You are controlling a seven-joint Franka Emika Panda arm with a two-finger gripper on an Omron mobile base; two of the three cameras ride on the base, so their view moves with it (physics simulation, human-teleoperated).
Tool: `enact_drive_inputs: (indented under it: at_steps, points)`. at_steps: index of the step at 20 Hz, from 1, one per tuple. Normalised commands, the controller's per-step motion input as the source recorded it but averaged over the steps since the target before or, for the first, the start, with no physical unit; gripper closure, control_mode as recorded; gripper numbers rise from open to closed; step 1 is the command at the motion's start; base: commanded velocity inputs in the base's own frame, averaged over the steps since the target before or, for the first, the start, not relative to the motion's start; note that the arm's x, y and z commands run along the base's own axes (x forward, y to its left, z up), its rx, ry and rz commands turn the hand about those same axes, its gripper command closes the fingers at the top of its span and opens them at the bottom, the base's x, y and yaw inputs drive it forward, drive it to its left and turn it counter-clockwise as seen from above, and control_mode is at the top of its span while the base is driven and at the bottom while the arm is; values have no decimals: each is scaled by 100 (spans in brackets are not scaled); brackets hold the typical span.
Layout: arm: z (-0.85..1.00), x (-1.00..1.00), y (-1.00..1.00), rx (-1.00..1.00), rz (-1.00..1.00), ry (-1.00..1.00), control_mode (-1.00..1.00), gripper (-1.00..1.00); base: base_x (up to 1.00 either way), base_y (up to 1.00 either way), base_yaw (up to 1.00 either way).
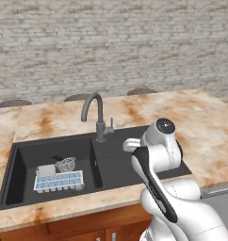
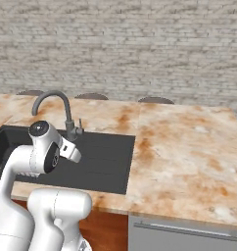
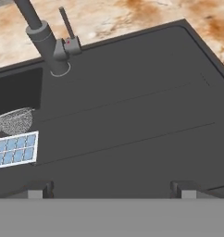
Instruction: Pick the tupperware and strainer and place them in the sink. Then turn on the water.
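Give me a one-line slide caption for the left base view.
Blue-gridded translucent tupperware and silver mesh strainer lie in the matte black sink under a dry grey gooseneck faucet.

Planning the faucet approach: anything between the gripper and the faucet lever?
Nothing visible. The gripper, open, hangs over the sink's flat side section; bare black surface runs to the faucet lever. The tupperware and strainer lie in the basin, off that line.

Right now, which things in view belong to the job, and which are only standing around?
Job:
tupperware, in the sink
strainer, in the sink too
faucet, no water running
hand, empty, over the flat side section

Standing around:
marble counter
brick wall
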Motion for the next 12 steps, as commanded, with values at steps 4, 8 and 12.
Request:
enact_drive_inputs:
  at_steps: [4,8,12]
  points:
    - [0,0,0,0,0,0,-100,-100,0,0,0]
    - [0,0,0,0,0,0,-100,-100,0,0,0]
    - [0,2,0,0,12,-16,-100,-100,0,0,0]
